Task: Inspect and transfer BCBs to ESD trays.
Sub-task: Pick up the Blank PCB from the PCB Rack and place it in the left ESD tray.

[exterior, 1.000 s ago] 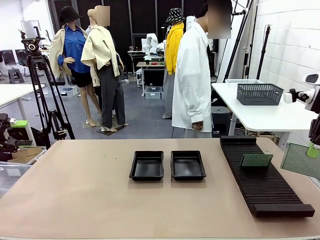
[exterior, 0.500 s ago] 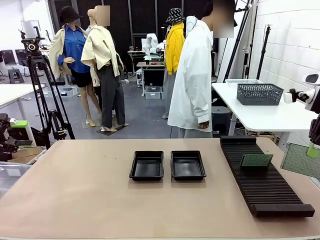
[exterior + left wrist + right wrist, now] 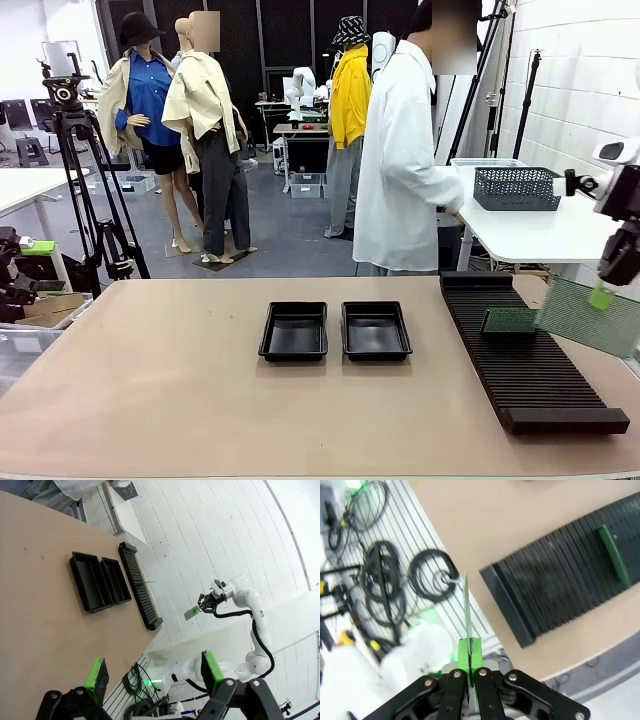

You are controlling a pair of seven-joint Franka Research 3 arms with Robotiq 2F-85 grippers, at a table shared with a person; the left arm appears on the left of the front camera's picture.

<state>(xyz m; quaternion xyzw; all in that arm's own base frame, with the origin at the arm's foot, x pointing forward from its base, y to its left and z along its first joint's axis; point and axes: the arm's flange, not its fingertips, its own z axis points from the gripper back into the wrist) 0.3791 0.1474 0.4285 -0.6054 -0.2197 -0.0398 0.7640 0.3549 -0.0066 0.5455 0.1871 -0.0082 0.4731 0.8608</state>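
My right gripper is shut on the top edge of a green BCB, which hangs tilted in the air just right of the long black rack. The right wrist view shows that held BCB edge-on between the closed fingers, over the table's edge beside the rack. A second BCB stands in the rack's slots. Two empty black ESD trays sit side by side at mid-table. My left gripper stands open and holds nothing, high off to the side, looking down on the trays.
A person in a white coat stands at the far side, reaching toward a grey mesh basket on a white side table. A tripod stands at far left. Cables hang below the table's edge.
My right gripper has carried the BCB up and to the left, closer to the rack. The person has turned and reached toward the side table.
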